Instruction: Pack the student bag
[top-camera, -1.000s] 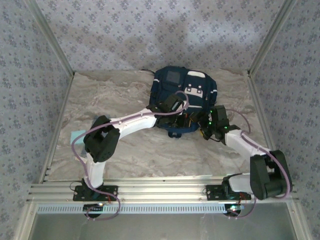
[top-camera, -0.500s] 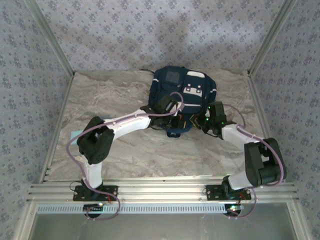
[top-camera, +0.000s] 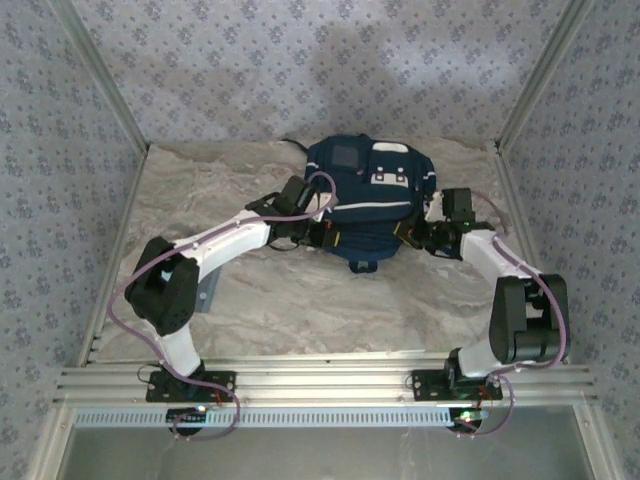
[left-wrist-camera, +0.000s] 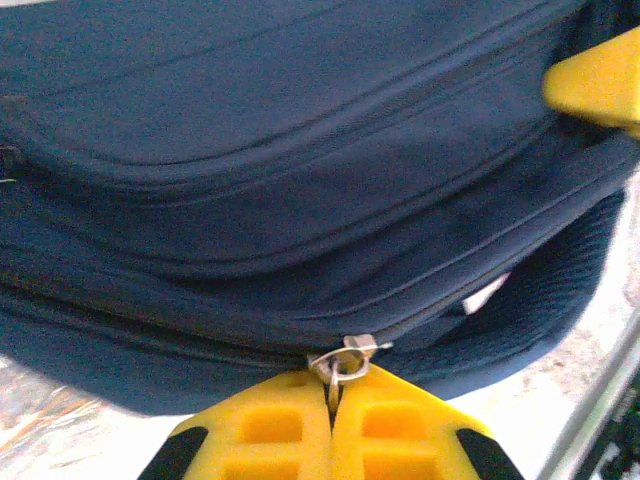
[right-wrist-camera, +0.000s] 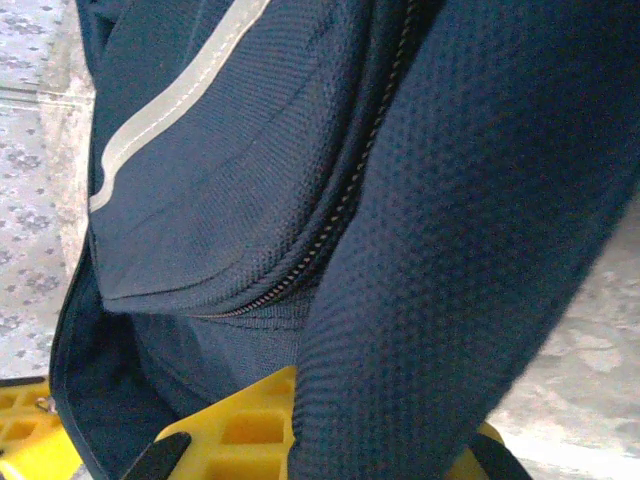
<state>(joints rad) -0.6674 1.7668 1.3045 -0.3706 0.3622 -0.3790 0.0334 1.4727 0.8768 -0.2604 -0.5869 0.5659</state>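
Note:
The student bag (top-camera: 365, 190), navy blue with white stripes and a grey patch, lies at the back middle of the marble table. My left gripper (top-camera: 326, 237) is at the bag's near left edge. Its yellow fingers (left-wrist-camera: 270, 425) are shut on the metal zipper pull (left-wrist-camera: 345, 357) of the lower zipper line. My right gripper (top-camera: 410, 232) is at the bag's near right side. It is shut on a padded mesh strap (right-wrist-camera: 470, 250) that runs between its yellow fingers (right-wrist-camera: 235, 425). The zipper (right-wrist-camera: 330, 225) beside that strap is closed.
A pale blue flat item (top-camera: 206, 294) lies on the table under the left forearm. Metal frame posts (top-camera: 520, 100) and patterned walls close in the table at the left, right and back. The aluminium rail (top-camera: 320, 380) runs along the near edge.
My right gripper has shut on the strap and drawn back to the bag's right side. My left gripper, still shut, has slid left along the bag's near edge.

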